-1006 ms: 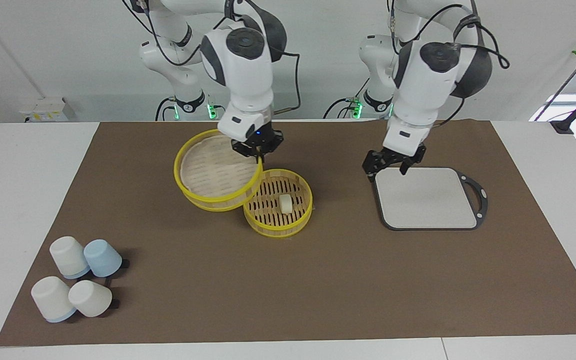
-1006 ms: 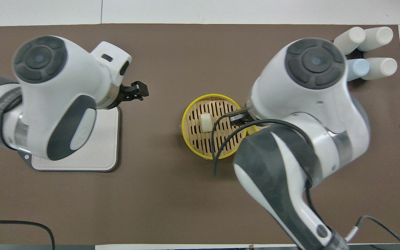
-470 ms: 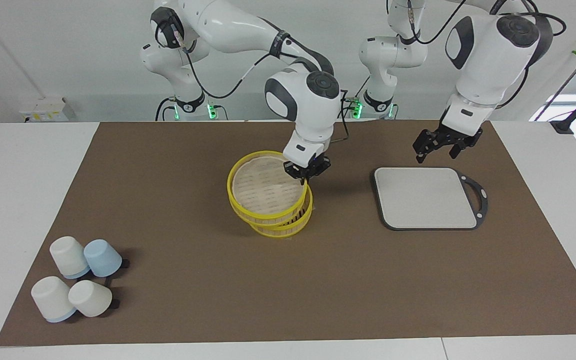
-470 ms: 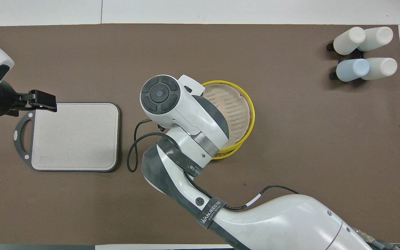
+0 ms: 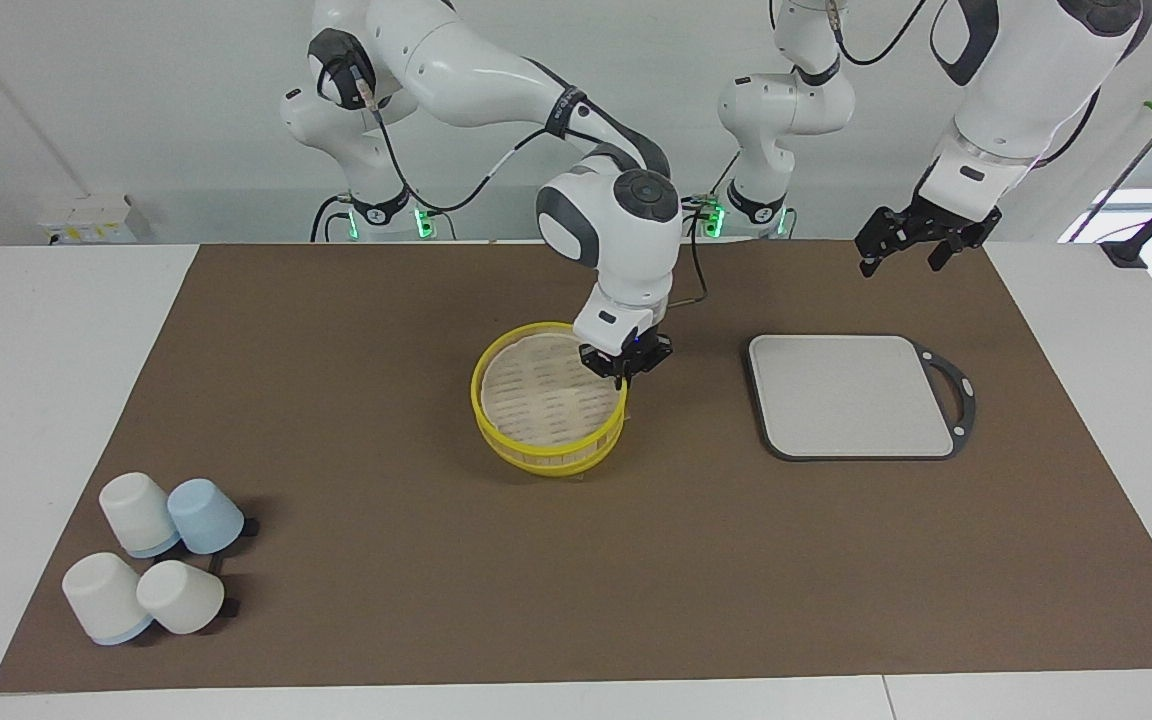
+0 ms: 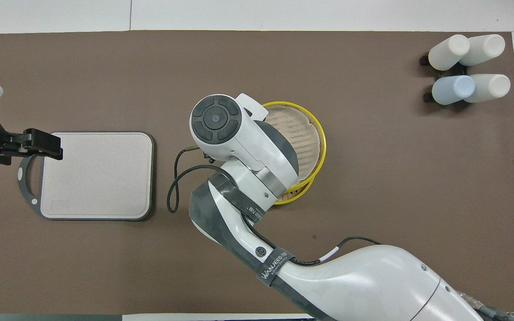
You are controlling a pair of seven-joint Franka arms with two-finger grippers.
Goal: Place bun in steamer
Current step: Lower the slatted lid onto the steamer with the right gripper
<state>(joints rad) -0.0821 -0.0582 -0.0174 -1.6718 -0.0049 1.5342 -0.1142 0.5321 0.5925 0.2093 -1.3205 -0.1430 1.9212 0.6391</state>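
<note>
From across the desk [image 5: 56, 330], my right claw [image 5: 624, 372] is clenched on the rim of the lid [image 5: 548, 392], which sits a little askew on the one steamer [image 5: 556, 458]. The bun is hidden under that lid. My left claw [image 5: 914, 243] hangs released above the mat, high over the handle end of the single grey board [image 5: 851, 395]. Four upturned cups [image 5: 151, 565] cluster well away from the steamer.

From overhead, my own right arm covers part of the steamer [image 6: 296, 196] and hides that claw; the left claw [image 6: 43, 145] overlaps the board [image 6: 96, 176] at its handle end.
</note>
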